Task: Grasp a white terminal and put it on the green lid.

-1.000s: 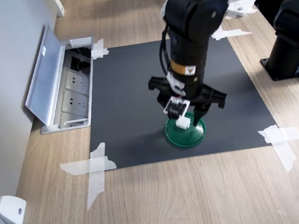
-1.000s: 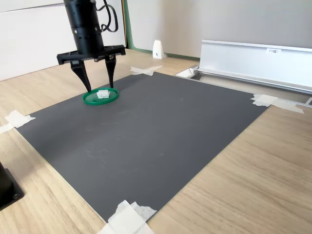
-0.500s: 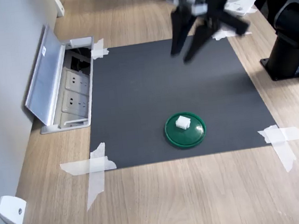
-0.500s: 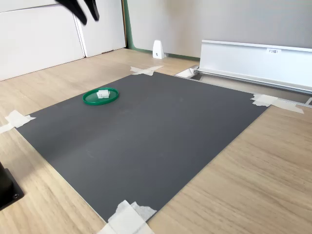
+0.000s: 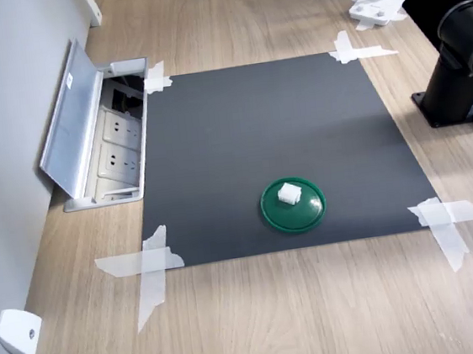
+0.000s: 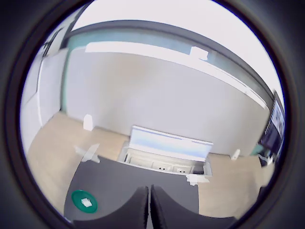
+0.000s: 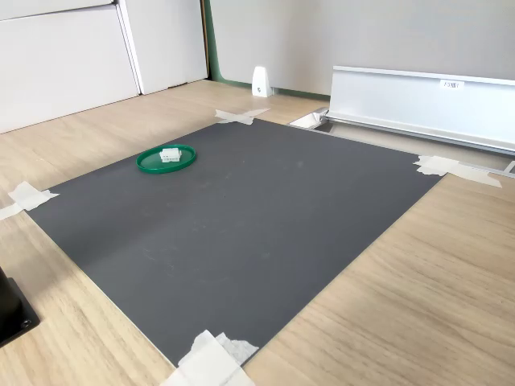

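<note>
White terminal on the green lid, jaws closed and empty.

The white terminal (image 5: 289, 193) lies on the green lid (image 5: 304, 212), slightly left of its centre in the first exterior view, on the black mat (image 5: 266, 132) in the lower middle of the frame. In the wrist view the gripper (image 6: 149, 210) has its jaws together, holding nothing, well apart from the lid.

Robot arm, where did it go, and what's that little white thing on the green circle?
The little white terminal sits on the green lid, which lies on the dark mat. Nothing is touching them. The arm is out of sight in both exterior views; only its base shows in the first exterior view. In the wrist view, the gripper is high above the table with its fingers together, holding nothing. The job looks done.
</note>
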